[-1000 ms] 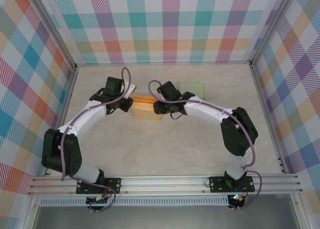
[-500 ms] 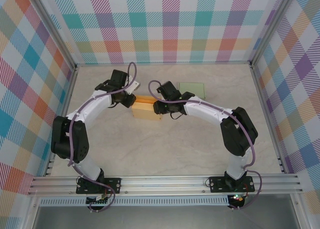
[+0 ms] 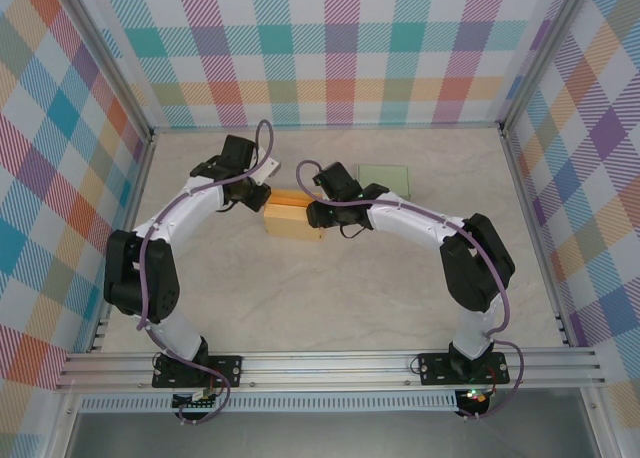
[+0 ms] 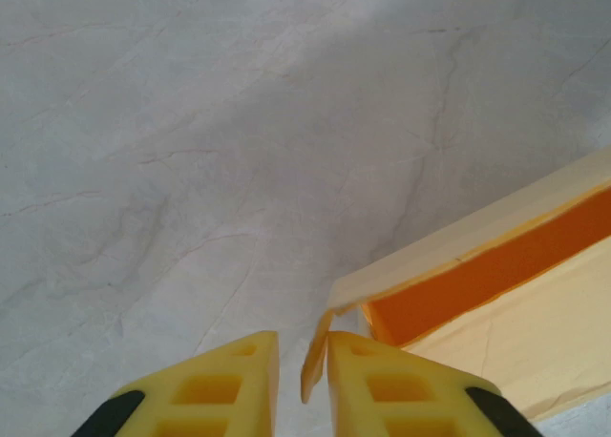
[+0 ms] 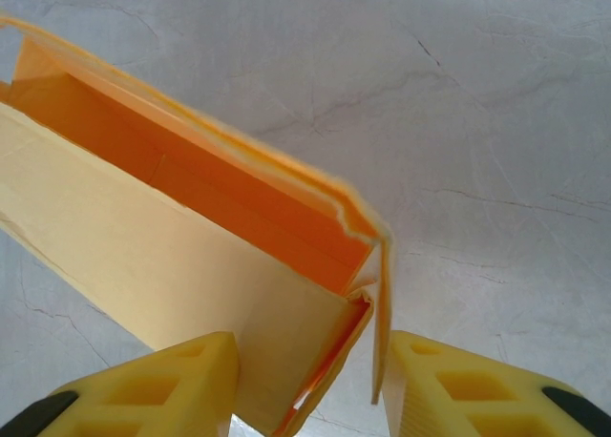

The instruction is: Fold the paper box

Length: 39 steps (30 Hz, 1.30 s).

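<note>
While the left gripper (image 4: 303, 384) closes around the paper box (image 3: 293, 217)'s left flap and the right gripper (image 5: 310, 384) straddles its right end half-open, 2 opposing pulls could tear it.

- My left arm swings in from a second ago: elbow now tucked upright near the left wall, forearm reaching to the box's far left corner.
- My left gripper (image 4: 303, 375) sits further back than before and its jaws have narrowed onto a corner flap (image 4: 313, 359) of the paper box (image 3: 293, 218).
</note>
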{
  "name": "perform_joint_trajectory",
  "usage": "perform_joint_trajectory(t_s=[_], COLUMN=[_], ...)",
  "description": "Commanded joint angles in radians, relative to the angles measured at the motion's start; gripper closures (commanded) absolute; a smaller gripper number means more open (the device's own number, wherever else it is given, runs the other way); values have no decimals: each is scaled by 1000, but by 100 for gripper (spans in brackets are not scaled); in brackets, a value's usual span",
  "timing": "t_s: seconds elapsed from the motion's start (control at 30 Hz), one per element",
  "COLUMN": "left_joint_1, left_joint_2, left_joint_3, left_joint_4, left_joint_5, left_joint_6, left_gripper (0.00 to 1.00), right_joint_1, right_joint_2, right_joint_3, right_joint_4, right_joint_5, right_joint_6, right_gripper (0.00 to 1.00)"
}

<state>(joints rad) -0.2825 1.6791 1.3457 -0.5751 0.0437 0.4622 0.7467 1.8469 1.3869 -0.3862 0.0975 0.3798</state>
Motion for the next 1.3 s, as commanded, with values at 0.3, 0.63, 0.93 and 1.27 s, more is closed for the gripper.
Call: perform_joint_trajectory(t_s=[0.3,0.63,0.93,1.27], left_joint_1=[15,15,15,16], left_joint_2=[10,60,38,35], left_joint_3=[83,167,134,72], left_joint_4=[-122,-251,-242,-215], left_joint_5=[65,115,118,98], left_joint_6=[-153,-289,-372,-375], left_gripper=[100,100,100,100], right_joint_1=[5,4,5,5], right_joint_2=[56,74,80,80], right_joint_3=[-3,-3,-2,-5], right_joint_4=[-60,-64,-64,-64], right_joint_5=[38,52,57,57], right_joint_6=[-15,-15,-15,-15], right_gripper=[56,56,56,56])
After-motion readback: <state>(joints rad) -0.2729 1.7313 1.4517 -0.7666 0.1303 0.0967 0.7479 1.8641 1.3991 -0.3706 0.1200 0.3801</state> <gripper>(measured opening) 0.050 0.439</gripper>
